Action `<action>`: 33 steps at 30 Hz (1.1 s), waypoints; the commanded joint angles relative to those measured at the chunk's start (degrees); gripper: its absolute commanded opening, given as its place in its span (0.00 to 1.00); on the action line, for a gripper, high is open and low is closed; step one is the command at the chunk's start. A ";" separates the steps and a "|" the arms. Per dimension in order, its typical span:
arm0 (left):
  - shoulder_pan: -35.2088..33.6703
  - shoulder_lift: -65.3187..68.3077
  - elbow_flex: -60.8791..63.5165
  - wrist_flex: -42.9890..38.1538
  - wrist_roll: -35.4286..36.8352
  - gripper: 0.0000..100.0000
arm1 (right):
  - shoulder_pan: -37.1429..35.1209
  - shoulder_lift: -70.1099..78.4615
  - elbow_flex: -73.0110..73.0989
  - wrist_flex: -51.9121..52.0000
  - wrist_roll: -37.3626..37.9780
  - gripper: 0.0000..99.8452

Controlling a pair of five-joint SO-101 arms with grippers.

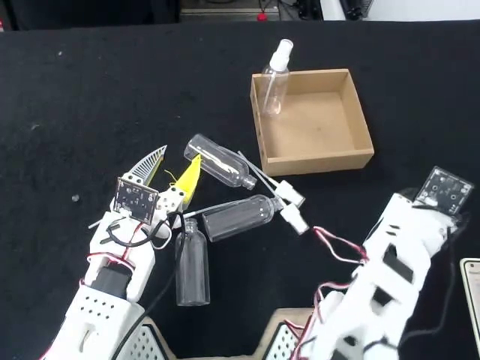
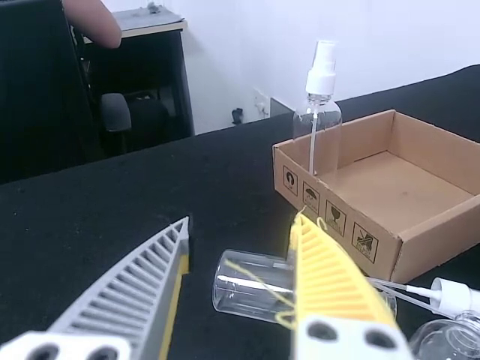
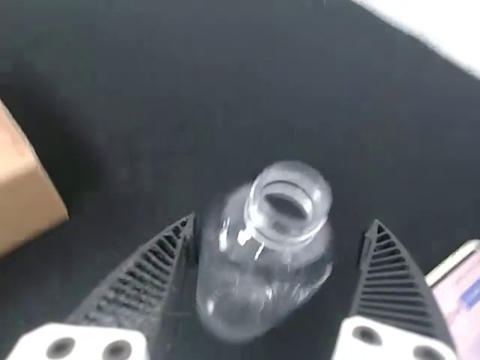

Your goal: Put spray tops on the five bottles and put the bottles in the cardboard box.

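Note:
My left gripper (image 1: 180, 154) is open, with one grey and one yellow finger; a capless clear bottle (image 1: 220, 161) lies just beyond its tips, the same bottle (image 2: 251, 285) showing between the fingers in the left wrist view. Two more capless bottles (image 1: 238, 216) (image 1: 192, 268) lie beside that arm. Two spray tops (image 1: 289, 193) (image 1: 295, 217) with long tubes lie next to them. One bottle with a spray top (image 1: 275, 79) (image 2: 316, 112) stands in a corner of the cardboard box (image 1: 315, 161) (image 2: 337, 217). My right gripper (image 3: 281, 225) is open around an upright capless bottle (image 3: 262, 277).
The right arm (image 1: 397, 247) stands at the table's near right, beside the box. A flat white item (image 1: 471, 277) (image 3: 461, 277) lies at the right edge. The black cloth to the far left and behind the box is bare.

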 commanded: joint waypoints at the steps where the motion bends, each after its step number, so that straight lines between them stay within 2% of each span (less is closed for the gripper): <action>1: 0.75 -0.44 1.01 -1.32 -0.62 0.21 | 1.14 3.30 -3.12 -3.69 0.35 0.31; 11: 0.75 -0.44 1.01 -1.32 -0.62 0.21 | 1.05 0.04 0.84 -8.26 0.53 0.30; 23: 0.75 -0.44 1.01 -1.32 -0.62 0.21 | 1.14 -0.48 -1.19 -8.26 0.44 0.05; 28: 0.75 -0.44 1.01 -1.32 -0.62 0.21 | 2.55 -0.66 -4.26 -7.65 0.44 0.02; 30: 0.75 -0.44 1.01 -1.32 -0.62 0.21 | 3.34 -1.71 -5.85 -5.01 0.44 0.02; 33: 0.75 -0.44 1.01 -1.32 -0.62 0.21 | 3.69 -6.37 -9.01 5.36 0.35 0.02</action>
